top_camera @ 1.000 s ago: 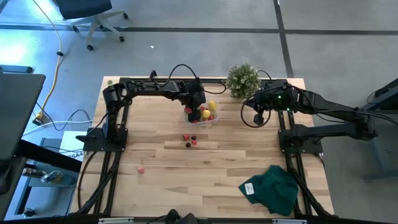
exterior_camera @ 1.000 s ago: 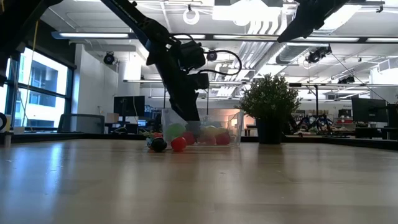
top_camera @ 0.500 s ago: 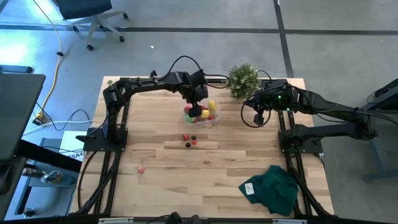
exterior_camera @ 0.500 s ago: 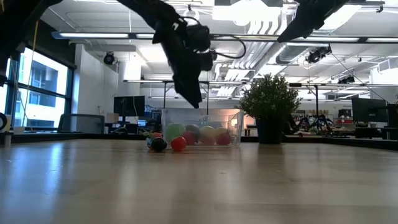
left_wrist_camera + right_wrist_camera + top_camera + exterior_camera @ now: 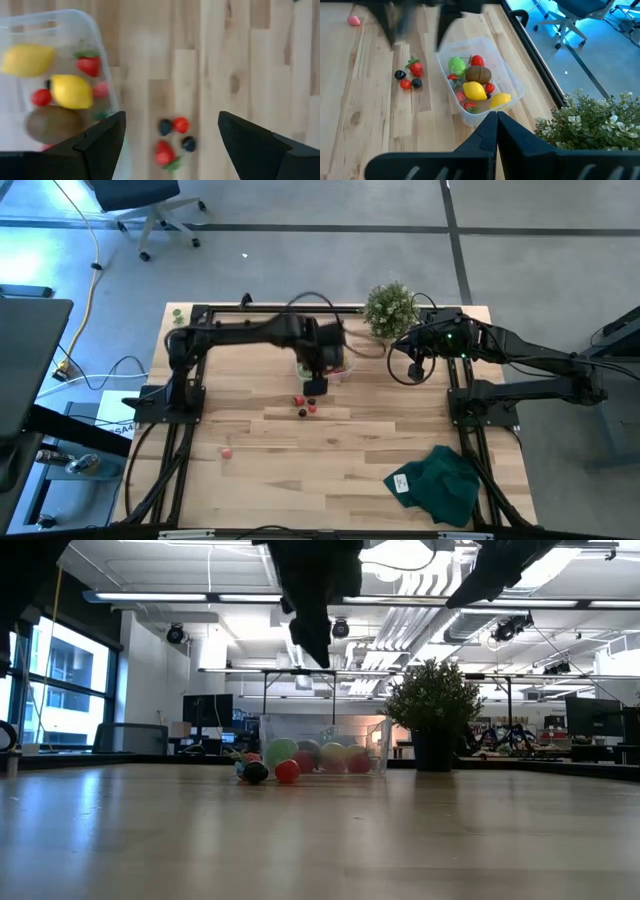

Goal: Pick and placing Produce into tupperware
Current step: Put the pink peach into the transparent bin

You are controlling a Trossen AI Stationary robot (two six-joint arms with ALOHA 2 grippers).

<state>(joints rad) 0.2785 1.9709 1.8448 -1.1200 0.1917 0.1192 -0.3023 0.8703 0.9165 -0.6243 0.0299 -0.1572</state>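
Note:
The clear tupperware (image 5: 516,86) stands at the table's far middle and holds produce: two yellow lemons (image 5: 71,91), a brown kiwi (image 5: 479,74), a green ball (image 5: 456,65) and red berries. A small group of red and dark berries (image 5: 175,137) lies on the table just near of it, also seen as berries (image 5: 305,404) from above. My left gripper (image 5: 171,117) hangs open and empty high above the tupperware's near side and these berries. My right gripper (image 5: 496,120) waits shut and empty, raised at the far right.
A bushy potted plant (image 5: 390,308) stands right of the tupperware at the far edge. A single pink berry (image 5: 227,451) lies toward the near left. A dark green cloth (image 5: 440,482) lies at the near right. Bare wood spreads across the near half.
My left gripper has risen out of the tupperware, well clear of it, and come a little toward the table's near edge, over the loose berries. The produce in the tupperware and the berries on the table lie as before.

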